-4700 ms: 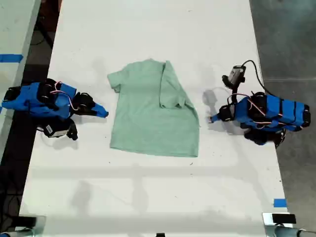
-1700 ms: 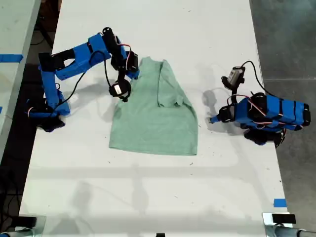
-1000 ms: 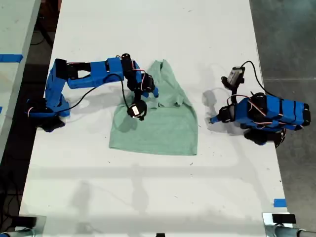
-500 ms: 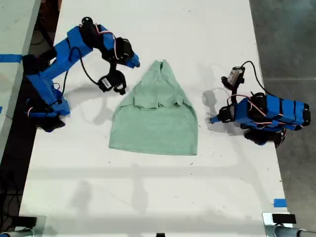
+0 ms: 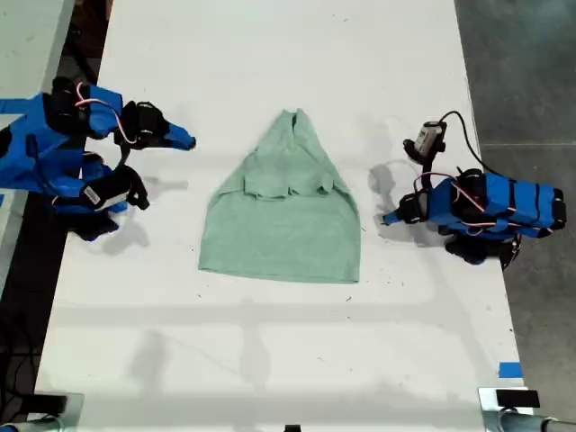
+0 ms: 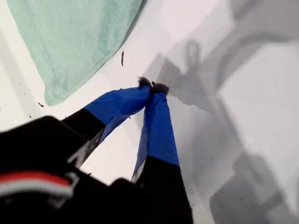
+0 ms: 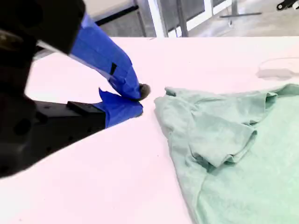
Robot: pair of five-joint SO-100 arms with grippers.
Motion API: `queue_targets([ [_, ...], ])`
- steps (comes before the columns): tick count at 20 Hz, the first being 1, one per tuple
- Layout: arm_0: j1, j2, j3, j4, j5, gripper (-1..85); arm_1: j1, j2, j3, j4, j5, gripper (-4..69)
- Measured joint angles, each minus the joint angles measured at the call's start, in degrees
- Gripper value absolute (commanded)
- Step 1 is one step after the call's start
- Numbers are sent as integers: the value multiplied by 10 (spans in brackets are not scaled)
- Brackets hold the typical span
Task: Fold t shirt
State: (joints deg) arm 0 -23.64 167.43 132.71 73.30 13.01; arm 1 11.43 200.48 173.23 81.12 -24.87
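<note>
Starting from the exterior view's lower edge, the white table (image 5: 270,360) lies bare apart from a small strip of blue tape (image 5: 509,369) toward the exterior view's lower right. Next comes the wide hem of the t shirt (image 5: 281,225), which lies flat in the middle of the table, between my two arms and touching neither. Level with its lower half, on the exterior view's right, my first gripper (image 5: 387,217) rests low on the table with its arm drawn back. It points at the shirt's side edge, near it but apart. In the first wrist view its blue jaws (image 6: 152,87) are pressed tip to tip with nothing between them, and a hem corner of the shirt (image 6: 74,42) lies just beyond them. Farther up, both sleeves are folded inward onto the chest, so the cloth narrows from the hem to a rounded peak at the collar. On the exterior view's left, about level with that upper part, my second gripper (image 5: 186,142) is well clear of the cloth. The second wrist view shows its jaws (image 7: 139,100) closed to a narrow pinch, empty, with one folded sleeve and the shirt's edge (image 7: 233,154) lying beside them on the table.
</note>
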Motion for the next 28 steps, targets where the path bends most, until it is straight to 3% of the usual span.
queue_targets([
  [4,69,207,257,-79,-22,-2,0,0,0,0,0,8],
  [8,47,364,452,-75,-27,-2,0,0,0,0,0,8],
  [28,44,384,463,-75,-27,-2,0,0,0,0,4,8],
])
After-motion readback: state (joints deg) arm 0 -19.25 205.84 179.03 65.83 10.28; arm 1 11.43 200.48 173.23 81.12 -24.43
